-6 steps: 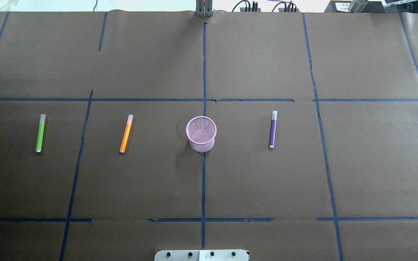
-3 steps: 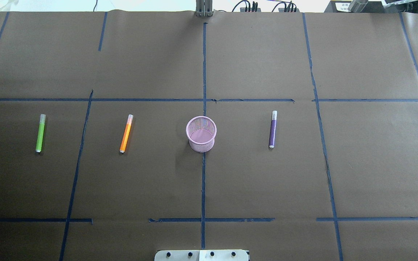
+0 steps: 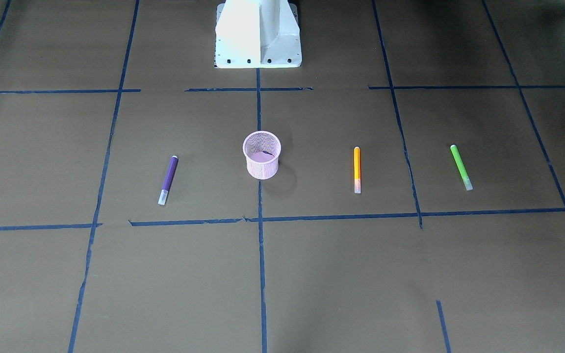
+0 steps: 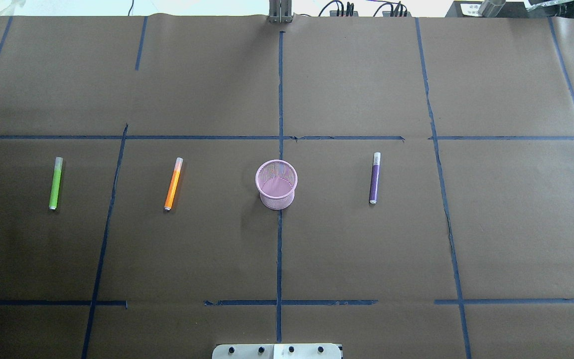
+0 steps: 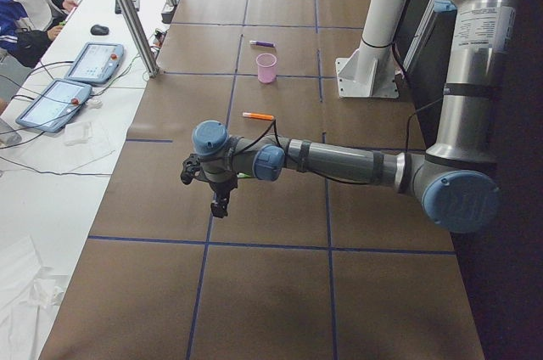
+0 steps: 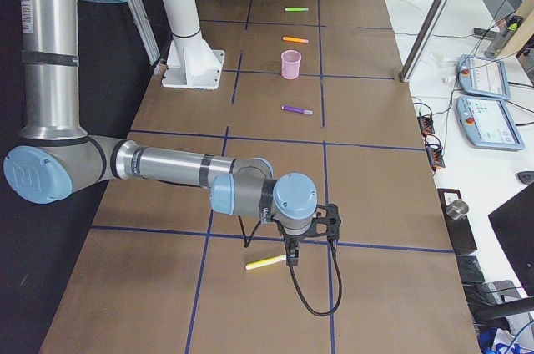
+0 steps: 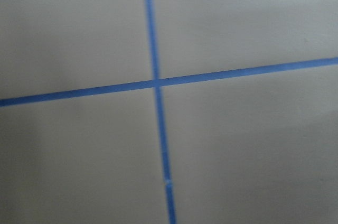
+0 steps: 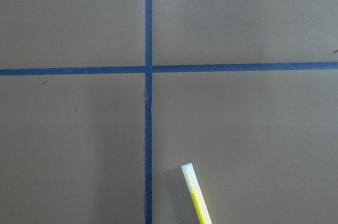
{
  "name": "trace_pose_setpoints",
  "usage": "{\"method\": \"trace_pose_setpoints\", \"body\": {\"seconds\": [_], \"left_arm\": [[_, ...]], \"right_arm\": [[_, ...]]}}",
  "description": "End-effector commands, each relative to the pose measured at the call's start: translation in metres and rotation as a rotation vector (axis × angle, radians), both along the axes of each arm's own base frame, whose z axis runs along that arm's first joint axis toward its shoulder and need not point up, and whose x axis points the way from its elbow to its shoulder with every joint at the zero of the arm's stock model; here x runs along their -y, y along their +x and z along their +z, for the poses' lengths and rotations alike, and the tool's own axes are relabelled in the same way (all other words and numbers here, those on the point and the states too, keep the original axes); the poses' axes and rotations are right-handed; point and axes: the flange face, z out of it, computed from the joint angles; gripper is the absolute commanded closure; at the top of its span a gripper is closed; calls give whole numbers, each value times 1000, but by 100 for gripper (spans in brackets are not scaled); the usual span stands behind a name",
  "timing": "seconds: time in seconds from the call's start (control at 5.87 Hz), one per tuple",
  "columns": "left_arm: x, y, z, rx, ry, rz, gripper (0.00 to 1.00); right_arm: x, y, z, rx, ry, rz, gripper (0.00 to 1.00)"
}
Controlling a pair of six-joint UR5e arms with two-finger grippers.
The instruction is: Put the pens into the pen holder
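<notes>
The pink mesh pen holder stands upright at the table's middle, with no pen in it. The bright green pen and the orange pen lie to its left, and the purple pen lies to its right. The yellow-green pen lies far off at the right end of the table and also shows in the right wrist view. My right gripper hangs high above that pen. My left gripper hovers over the table's left end, beyond the green pen. Both are open.
The white robot base stands on the near side of the holder. Blue tape lines cross the brown table cover. Operators' tablets and a metal post stand along the far edge.
</notes>
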Motion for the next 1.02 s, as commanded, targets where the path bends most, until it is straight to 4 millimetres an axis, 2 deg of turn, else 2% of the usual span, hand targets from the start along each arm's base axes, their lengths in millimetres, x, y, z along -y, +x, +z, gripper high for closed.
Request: {"method": "trace_pose_setpoints", "body": {"seconds": [0.0, 0.17, 0.34, 0.51, 0.85], "left_arm": [[13, 80, -48, -21, -122, -75, 0], [-2, 138, -61, -53, -165, -108, 0], [-17, 189, -63, -7, -203, -232, 0], [-34, 231, -62, 14, -218, -279, 0], [-37, 233, -53, 23, -218, -272, 0]], "right_arm": [[10, 0, -13, -3, 25, -3, 0], [13, 0, -15, -8, 33, -6, 0], [11, 0, -12, -8, 25, -4, 0], [10, -1, -10, -6, 23, -5, 0], [9, -1, -10, -4, 19, -3, 0]]}}
